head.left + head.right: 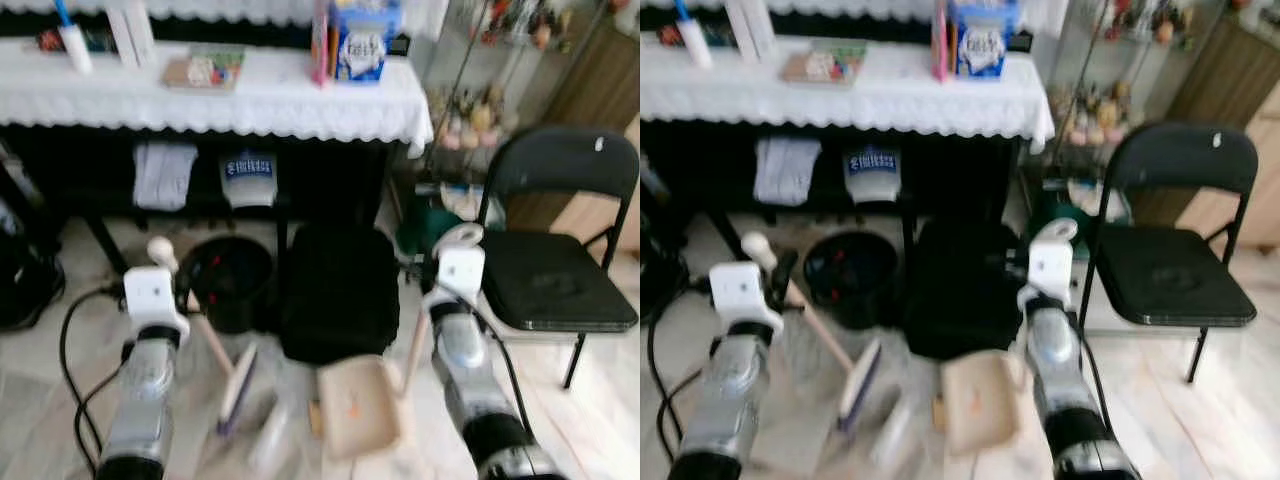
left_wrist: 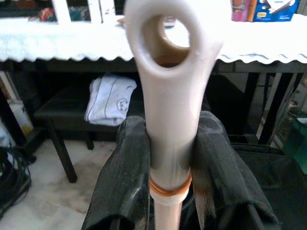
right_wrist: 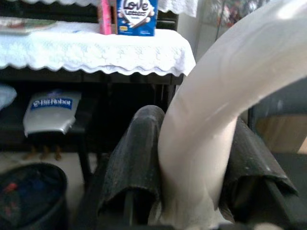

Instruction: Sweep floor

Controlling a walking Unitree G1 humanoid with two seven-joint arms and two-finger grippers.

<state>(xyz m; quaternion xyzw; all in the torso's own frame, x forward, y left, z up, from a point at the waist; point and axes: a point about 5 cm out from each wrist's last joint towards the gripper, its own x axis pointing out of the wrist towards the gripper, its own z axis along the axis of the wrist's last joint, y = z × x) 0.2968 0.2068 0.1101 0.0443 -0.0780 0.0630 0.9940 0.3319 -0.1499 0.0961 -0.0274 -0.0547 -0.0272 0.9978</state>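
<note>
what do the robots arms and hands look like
Both arms are shiny silver cylinders with black bands lower down and a white boxy wrist block. The left arm trails a black cable; another runs along the right arm. Each hand has two black ribbed fingers.

Tablecloth [image 1: 250, 100]: white, scalloped lace edge. Folding chair [image 1: 560, 270] at 3 o'clock: black. Bin [image 1: 228, 280]: black. Bag [image 1: 340, 290] at centre: black. Dustpan [image 1: 360, 405] and brush handle [image 2: 170, 96]: cream. Box [image 3: 137, 17] at 12 o'clock: blue, white lettering. Floor [image 1: 40, 400]: pale marbled tile.
</note>
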